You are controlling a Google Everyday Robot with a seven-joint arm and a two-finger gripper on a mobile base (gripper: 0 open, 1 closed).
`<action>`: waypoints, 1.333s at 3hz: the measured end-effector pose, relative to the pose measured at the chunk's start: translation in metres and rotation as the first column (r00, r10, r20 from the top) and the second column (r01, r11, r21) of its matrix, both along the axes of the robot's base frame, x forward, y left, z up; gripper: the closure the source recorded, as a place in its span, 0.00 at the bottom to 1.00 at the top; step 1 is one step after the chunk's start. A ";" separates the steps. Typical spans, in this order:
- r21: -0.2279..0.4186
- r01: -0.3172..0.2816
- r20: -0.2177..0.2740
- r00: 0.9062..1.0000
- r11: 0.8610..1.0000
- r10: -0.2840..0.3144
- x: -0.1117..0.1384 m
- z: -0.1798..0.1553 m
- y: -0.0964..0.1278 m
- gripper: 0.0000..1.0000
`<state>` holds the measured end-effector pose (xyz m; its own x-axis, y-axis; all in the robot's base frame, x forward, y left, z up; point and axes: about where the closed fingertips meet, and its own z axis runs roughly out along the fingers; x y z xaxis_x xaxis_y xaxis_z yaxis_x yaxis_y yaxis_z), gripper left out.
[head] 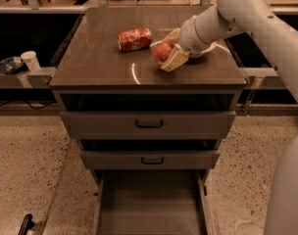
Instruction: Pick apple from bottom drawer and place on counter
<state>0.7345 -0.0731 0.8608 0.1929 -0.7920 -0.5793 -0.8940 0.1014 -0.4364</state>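
1. My gripper (164, 56) is over the right half of the counter (100, 62), and its two fingers are closed on the apple (161, 52), one on each side.
2. The apple is low above the counter top. I cannot tell whether its underside already touches the surface.
3. First danger: if I open the fingers while the apple is in the air, I think it drops, rolls and maybe goes over the front edge, because it is round and the top is smooth and glossy.
4. Second danger: the red can (135, 38) lies on its side just beside the apple, to its left. A move in that direction can push the can and make it roll.
5. Third danger: if I press down too much, the hard top can bruise the fruit.
6. The apple looks small and round, red-orange with a paler patch, and the beige fingers hide part of it.
7. The bottom drawer (151, 207) is pulled out below, and nothing lies on its floor.
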 end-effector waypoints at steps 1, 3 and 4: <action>0.024 -0.023 -0.014 1.000 0.999 0.024 0.002 -0.003 0.007 0.83; 0.028 -0.026 -0.016 1.000 0.999 0.027 0.002 -0.004 0.009 0.36; 0.028 -0.027 -0.016 1.000 0.999 0.027 0.002 -0.004 0.009 0.11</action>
<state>0.7366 -0.0645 0.8568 0.2042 -0.7701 -0.6043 -0.9035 0.0893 -0.4191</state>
